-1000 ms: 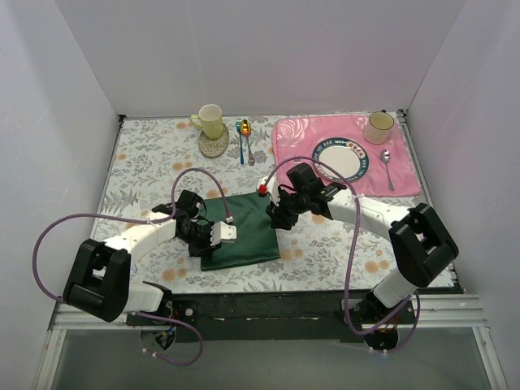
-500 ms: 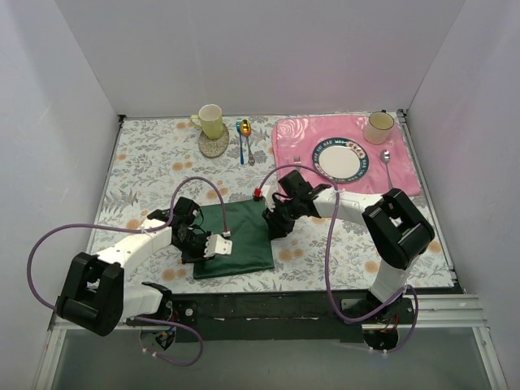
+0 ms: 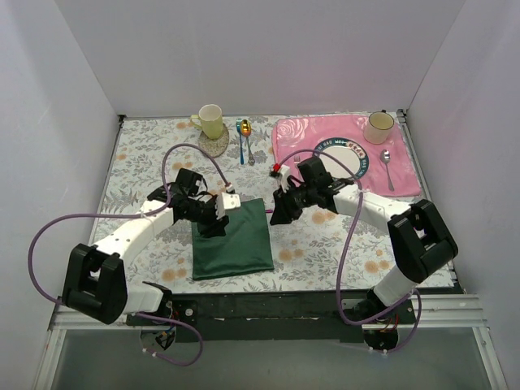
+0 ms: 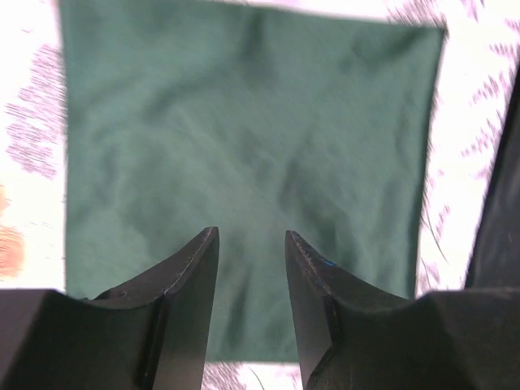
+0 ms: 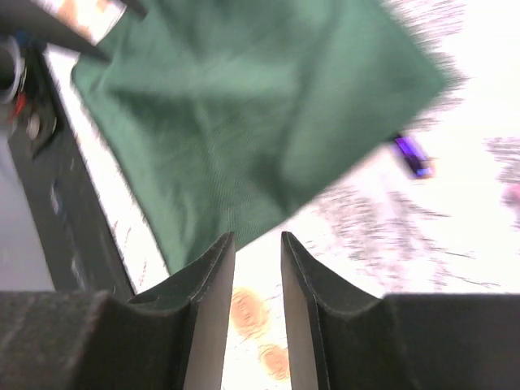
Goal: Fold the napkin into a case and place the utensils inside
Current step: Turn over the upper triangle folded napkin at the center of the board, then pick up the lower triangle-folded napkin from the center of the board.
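You are working over a table draped in a white cloth printed with grey leaves and orange flowers (image 3: 146, 154), boxed in by plain white walls (image 3: 260, 49). The dark green cloth napkin (image 3: 234, 244) is lying flat on it as a folded rectangle, near the front edge and close to the middle.

Your left gripper (image 3: 218, 221) is sitting over the napkin's far left corner. Your right gripper (image 3: 279, 214) is sitting just off the napkin's far right corner.

Only the overhead view is showing you the rest of the setting. Beyond the napkin a pale yellow mug (image 3: 211, 120) is standing on a round woven coaster (image 3: 213, 145), with a blue spoon and a gold spoon (image 3: 242, 138) beside it. Far right of the napkin a pink rose-patterned placemat (image 3: 292, 146) is carrying a white plate with a dark rim (image 3: 340, 157), a cream mug (image 3: 379, 126) and a silver spoon (image 3: 387, 166).

The left wrist view is giving you what the overhead cannot: the left gripper (image 4: 250, 236) is standing narrowly parted with nothing in the gap, and the napkin (image 4: 244, 122) is filling the frame. The right wrist view is showing the right gripper (image 5: 255, 237) parted just as narrowly and holding nothing, the napkin (image 5: 244, 106) beyond its tips, and a small shiny purple thing (image 5: 410, 154) just off the napkin's edge, too blurred to name.
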You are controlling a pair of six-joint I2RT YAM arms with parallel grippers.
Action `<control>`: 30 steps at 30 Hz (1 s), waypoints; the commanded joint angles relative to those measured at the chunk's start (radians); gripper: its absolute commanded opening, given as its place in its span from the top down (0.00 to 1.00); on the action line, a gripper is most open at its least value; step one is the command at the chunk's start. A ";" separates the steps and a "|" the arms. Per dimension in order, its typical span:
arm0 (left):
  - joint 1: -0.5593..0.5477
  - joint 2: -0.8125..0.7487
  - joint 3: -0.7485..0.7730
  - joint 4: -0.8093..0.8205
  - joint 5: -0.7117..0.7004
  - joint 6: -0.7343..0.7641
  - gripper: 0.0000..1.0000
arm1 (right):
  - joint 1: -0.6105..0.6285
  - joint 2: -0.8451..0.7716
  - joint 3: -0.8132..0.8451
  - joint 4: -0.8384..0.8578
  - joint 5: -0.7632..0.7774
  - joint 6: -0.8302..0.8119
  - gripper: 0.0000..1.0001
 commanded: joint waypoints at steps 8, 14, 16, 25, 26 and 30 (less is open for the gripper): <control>0.010 0.119 0.032 0.232 0.023 -0.324 0.64 | -0.041 0.167 0.122 0.165 0.057 0.291 0.59; 0.013 0.151 -0.021 0.200 -0.020 -0.264 0.71 | -0.041 0.230 0.117 0.165 0.054 0.311 0.52; 0.015 0.162 -0.044 0.195 -0.032 -0.232 0.72 | -0.041 0.243 0.111 0.165 0.047 0.313 0.48; 0.016 0.193 -0.100 0.187 -0.065 -0.126 0.75 | -0.021 0.295 0.111 0.202 0.055 0.333 0.45; 0.016 0.200 -0.101 0.186 -0.068 -0.123 0.75 | -0.021 0.298 0.113 0.214 0.054 0.334 0.48; 0.015 0.219 -0.103 0.190 -0.071 -0.102 0.75 | -0.004 0.292 0.123 0.232 0.058 0.331 0.50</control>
